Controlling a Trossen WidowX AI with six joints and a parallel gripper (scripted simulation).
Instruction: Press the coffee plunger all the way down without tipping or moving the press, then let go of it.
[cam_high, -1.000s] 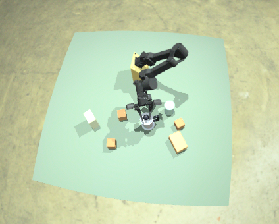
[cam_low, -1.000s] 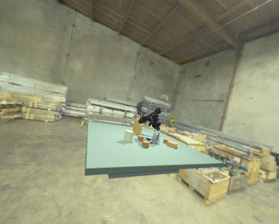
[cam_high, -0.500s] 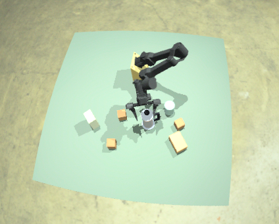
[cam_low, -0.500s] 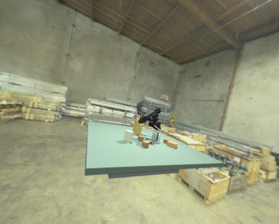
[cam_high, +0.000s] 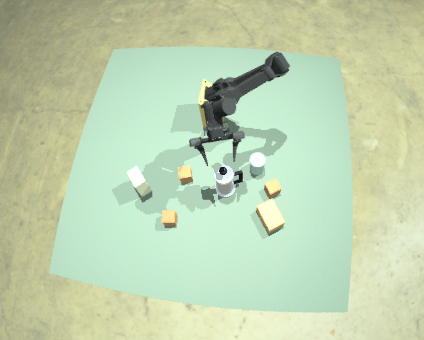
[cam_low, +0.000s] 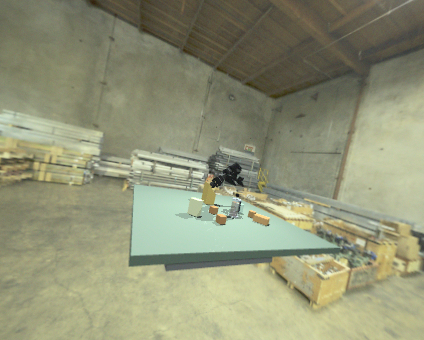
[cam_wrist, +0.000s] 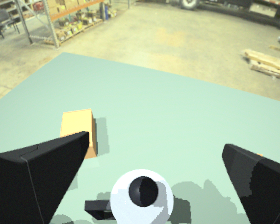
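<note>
The black parallel-jaw gripper (cam_high: 219, 149) stands wide open and holds nothing, hanging just above the upright glass coffee press with the black knob (cam_high: 225, 181) at the centre of the top view. The sensible finish, I judge, is a straight lift so neither finger brushes the knob (cam_wrist: 143, 191) or black side handle (cam_high: 238, 176). The pale green table top (cam_high: 150, 260) carries orange blocks (cam_high: 185, 174) around the press, inside a concrete warehouse with stacked pallets.
</note>
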